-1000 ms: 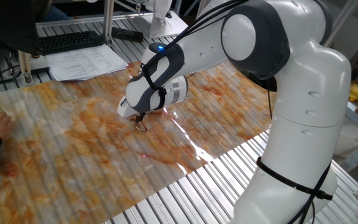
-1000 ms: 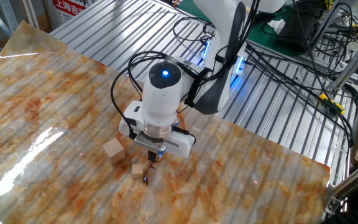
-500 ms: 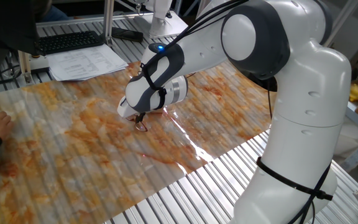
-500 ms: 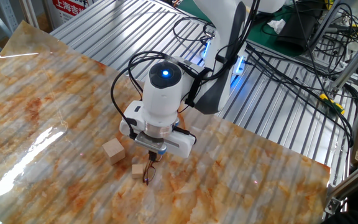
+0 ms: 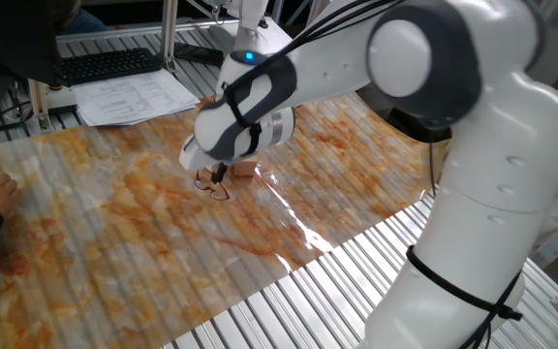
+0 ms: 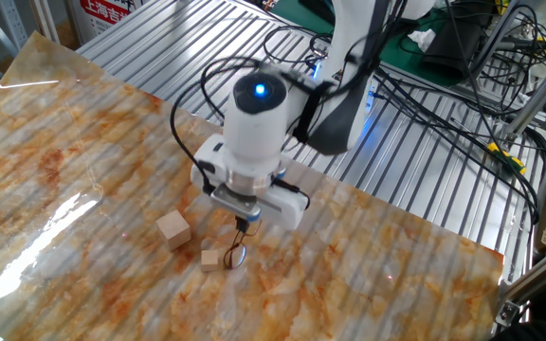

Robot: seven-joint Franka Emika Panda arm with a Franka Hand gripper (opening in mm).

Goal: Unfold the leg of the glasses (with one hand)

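Apparently your two-finger tool (image 6: 244, 225) pinches the thin dark wire leg (image 6: 240, 245), with the small wire-framed glasses (image 6: 236, 256) hanging just above the marbled desk (image 6: 83, 189), beside a tan wooden cube (image 6: 212, 258); whether it's fully unfolded is unclear.

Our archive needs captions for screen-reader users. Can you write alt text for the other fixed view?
A white robot arm's gripper hangs over a marbled orange table, just above the glasses, beside a small wooden cube and a larger one.

A glossy white arm (image 5: 473, 145) with dark grey joint caps, black cables and a blue indicator light (image 6: 260, 91).
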